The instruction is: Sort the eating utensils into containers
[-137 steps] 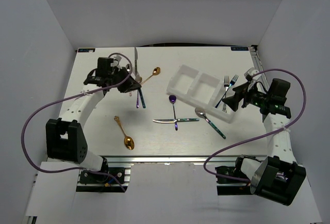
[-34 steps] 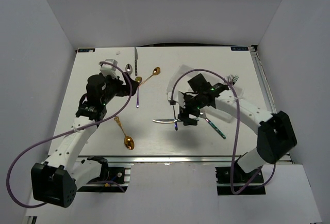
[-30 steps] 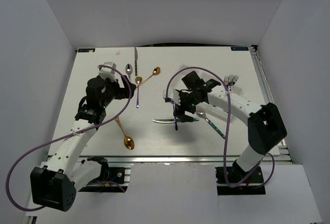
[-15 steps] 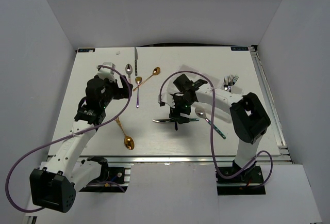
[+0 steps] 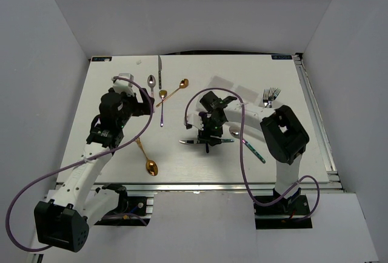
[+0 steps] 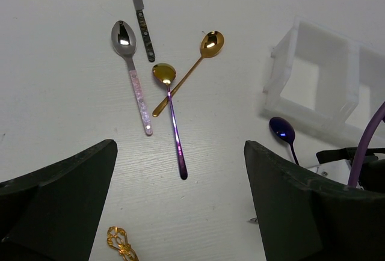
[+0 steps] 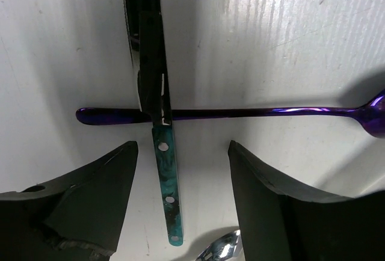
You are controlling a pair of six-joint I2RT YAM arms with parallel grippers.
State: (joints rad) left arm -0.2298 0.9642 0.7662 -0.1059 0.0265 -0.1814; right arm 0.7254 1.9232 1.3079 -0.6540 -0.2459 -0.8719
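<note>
A knife with a teal handle (image 7: pixel 165 177) lies across a purple spoon (image 7: pixel 252 113) mid-table. My right gripper (image 5: pixel 208 134) hangs over their crossing, open, its fingers on either side of the knife handle with gaps showing; in the right wrist view the gripper (image 7: pixel 180 153) touches nothing. My left gripper (image 6: pixel 180 177) is open and empty, held above a purple-handled spoon with a gold bowl (image 6: pixel 171 116). Beside that spoon lie a silver spoon (image 6: pixel 123 35), a gold spoon (image 6: pixel 207 44) and a second knife (image 6: pixel 138 8). The white tray (image 5: pixel 221 82) is partly hidden behind my right arm.
Forks (image 5: pixel 271 96) lie at the tray's right end. A silver spoon with a green handle (image 5: pixel 245 140) rests just right of my right gripper. Another gold spoon (image 5: pixel 147 157) lies near the front left. Grey walls enclose the table on three sides.
My right arm has swung left from the tray and dropped onto the crossed knife and purple spoon, its jaws narrowing a little. The left arm has pulled back slightly, then stayed still.
</note>
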